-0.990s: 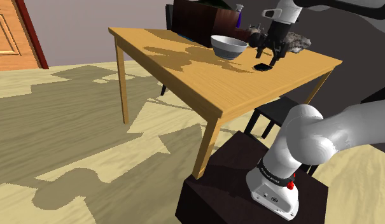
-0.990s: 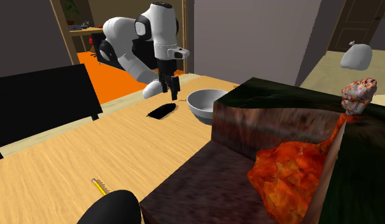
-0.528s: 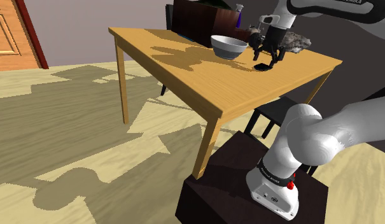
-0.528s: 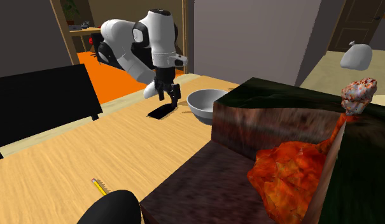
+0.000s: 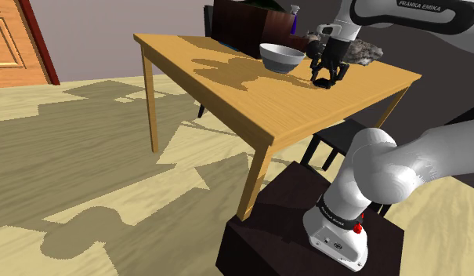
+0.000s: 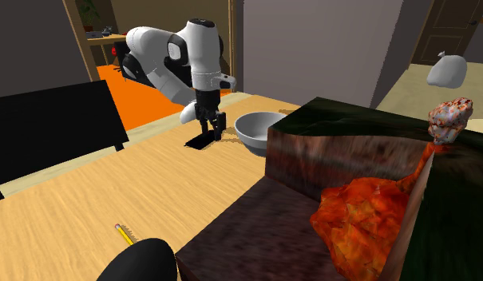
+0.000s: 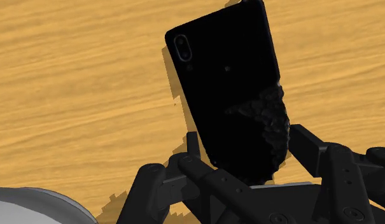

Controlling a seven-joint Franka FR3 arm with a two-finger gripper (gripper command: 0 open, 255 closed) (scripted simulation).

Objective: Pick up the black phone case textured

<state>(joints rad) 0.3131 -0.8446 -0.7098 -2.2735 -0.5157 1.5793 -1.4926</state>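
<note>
Wall (image 5: 94, 31): grey, running bhd wood worktop (image 5: 251, 102).
Floor (image 5: 94, 157): tan, carrying shadow patches.
Door (image 5: 12, 39): orange wood, standing at shoulder view's left.

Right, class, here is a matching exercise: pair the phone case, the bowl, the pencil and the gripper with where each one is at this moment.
Things:
1. flat black phone case
2. round grey bowl
3. yellow pencil
4. black two-finger gripper

Places:
A. low over the case, open
B. lying on the wooden table, under the gripper
C. far from the arm, by a black rounded object
D. upright beside the case

Pairs: 1-B, 2-D, 3-C, 4-A
</note>
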